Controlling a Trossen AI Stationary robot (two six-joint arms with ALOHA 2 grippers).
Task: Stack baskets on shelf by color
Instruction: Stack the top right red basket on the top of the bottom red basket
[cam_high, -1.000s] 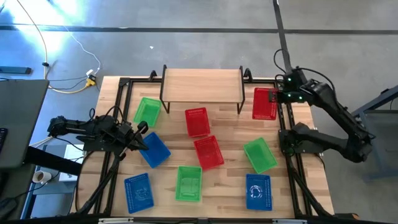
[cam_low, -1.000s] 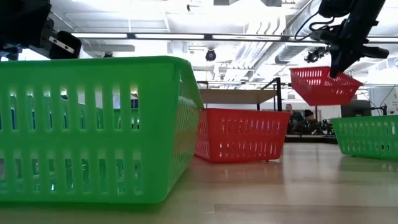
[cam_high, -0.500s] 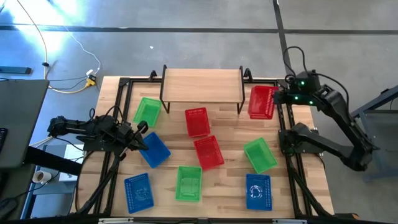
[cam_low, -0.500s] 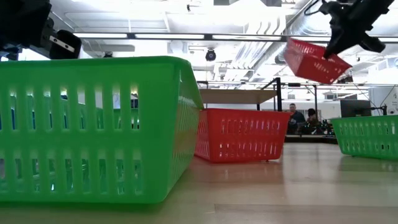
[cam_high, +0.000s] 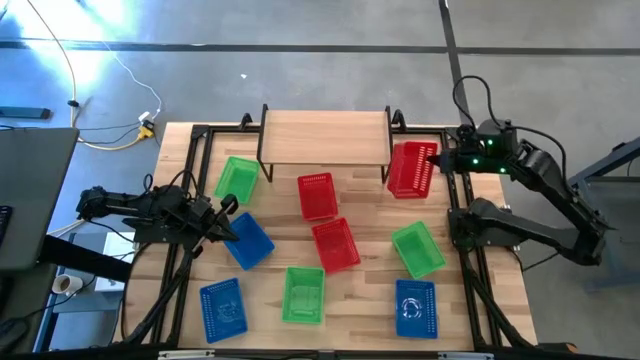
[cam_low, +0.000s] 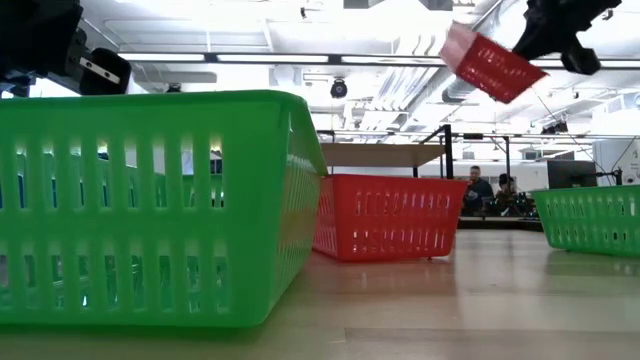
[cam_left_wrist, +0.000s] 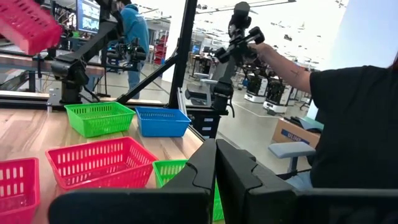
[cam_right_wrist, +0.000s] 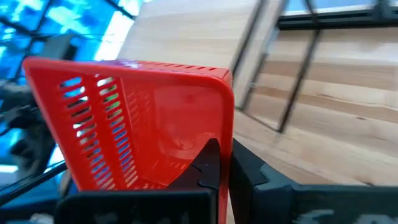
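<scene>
A red basket (cam_high: 409, 168) hangs tilted in the air beside the right end of the shelf (cam_high: 325, 135), with my right gripper (cam_high: 437, 160) shut on it; the low view shows the same red basket (cam_low: 489, 68) high above the table. On the table rest two more red baskets (cam_high: 317, 195) (cam_high: 335, 245), three green ones (cam_high: 237, 180) (cam_high: 303, 295) (cam_high: 418, 249) and three blue ones (cam_high: 247, 240) (cam_high: 221, 307) (cam_high: 416, 307). My left gripper (cam_high: 227, 206) waits shut at the table's left side, holding nothing. My right gripper pinches one wall of the red basket at its rim (cam_right_wrist: 225, 134) between the two fingers (cam_right_wrist: 208, 165). The fingers come from the table's right side, slanting downward. The basket is lifted clear and tilted, stretching away from the fingers toward the shelf.
The wood shelf top is bare, on thin black legs (cam_high: 388, 160) at the table's far middle. Black frame rails (cam_high: 460, 200) run along both table sides. A person (cam_left_wrist: 354, 124) stands beyond the table's near edge in the left wrist view.
My right gripper has risen and swung toward the table's left, toward the shelf, tipping as it went. The red basket has gone with it, higher and closer to the shelf's right end, from nearly level to clearly tilted.
</scene>
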